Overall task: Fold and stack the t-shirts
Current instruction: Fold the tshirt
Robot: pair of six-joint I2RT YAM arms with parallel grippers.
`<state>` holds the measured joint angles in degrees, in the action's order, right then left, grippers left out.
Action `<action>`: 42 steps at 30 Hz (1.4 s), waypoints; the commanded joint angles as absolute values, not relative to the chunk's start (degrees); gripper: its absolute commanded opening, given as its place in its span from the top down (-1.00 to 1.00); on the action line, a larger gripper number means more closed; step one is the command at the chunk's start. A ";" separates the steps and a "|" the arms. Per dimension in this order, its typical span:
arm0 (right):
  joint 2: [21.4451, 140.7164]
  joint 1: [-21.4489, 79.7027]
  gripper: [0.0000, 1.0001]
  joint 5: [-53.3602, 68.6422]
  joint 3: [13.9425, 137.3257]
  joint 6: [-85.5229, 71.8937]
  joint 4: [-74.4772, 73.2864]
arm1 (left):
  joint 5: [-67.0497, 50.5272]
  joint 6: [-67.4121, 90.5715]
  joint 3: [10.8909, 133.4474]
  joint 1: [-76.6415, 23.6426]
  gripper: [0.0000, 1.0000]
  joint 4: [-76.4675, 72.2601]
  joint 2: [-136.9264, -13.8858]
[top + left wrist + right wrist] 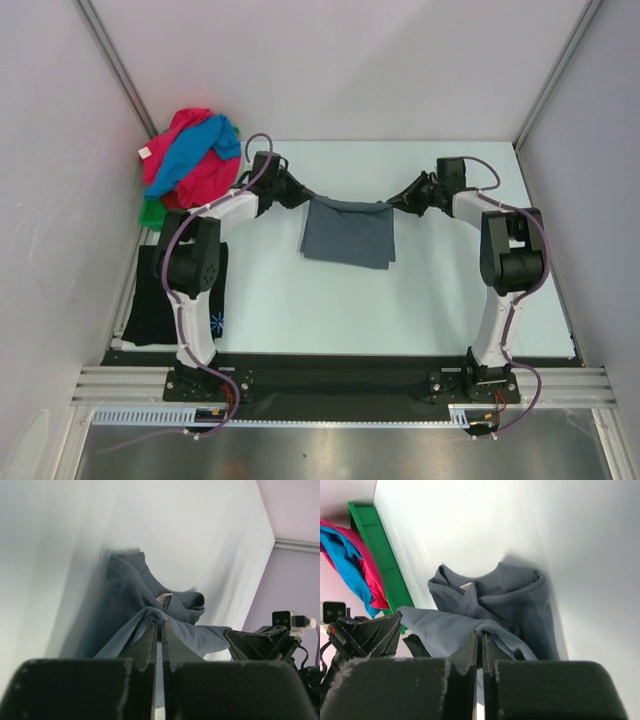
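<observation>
The slate-grey t-shirt [348, 232] hangs folded between my two grippers over the middle back of the table. My left gripper [306, 196] is shut on its left top corner, and the left wrist view shows the cloth [125, 625] pinched at the fingertips. My right gripper [396, 203] is shut on its right top corner; the cloth [520, 605] drapes below the fingertips. A black t-shirt [158, 300] with a blue-white print lies flat at the left edge. Pink and blue t-shirts [190, 150] are piled at the back left.
A green plastic tray [152, 213] sits under the pink and blue pile, also in the right wrist view [380, 555]. White walls and metal frame posts enclose the table on three sides.
</observation>
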<state>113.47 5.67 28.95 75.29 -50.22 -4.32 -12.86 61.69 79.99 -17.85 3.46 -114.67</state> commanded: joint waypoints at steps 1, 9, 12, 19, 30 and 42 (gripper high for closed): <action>117.49 4.31 0.93 32.43 79.01 -49.13 1.39 | -16.08 59.42 84.89 -16.18 0.81 0.26 -118.03; 123.51 -1.14 -0.12 24.74 94.60 -27.69 -15.39 | -9.33 43.52 90.29 -14.50 0.08 5.81 -117.18; 115.68 -0.18 -0.16 22.76 86.87 -26.28 -12.58 | -8.17 39.56 83.44 -15.64 0.01 2.56 -110.32; 109.86 6.84 -0.07 32.07 73.04 -33.21 8.92 | -26.52 45.08 70.39 -20.56 0.04 -24.61 -109.50; 131.12 7.39 0.56 42.71 80.15 -53.61 33.31 | -29.97 50.10 84.80 -20.75 0.08 -25.05 -129.62; 134.24 -1.65 0.60 42.71 87.02 -47.29 19.69 | -29.79 42.11 93.18 -14.41 0.07 -9.58 -130.63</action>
<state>137.14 1.32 42.98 85.97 -51.11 24.27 -29.78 46.63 93.56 -15.42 -14.17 -136.05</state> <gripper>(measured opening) 0.205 0.460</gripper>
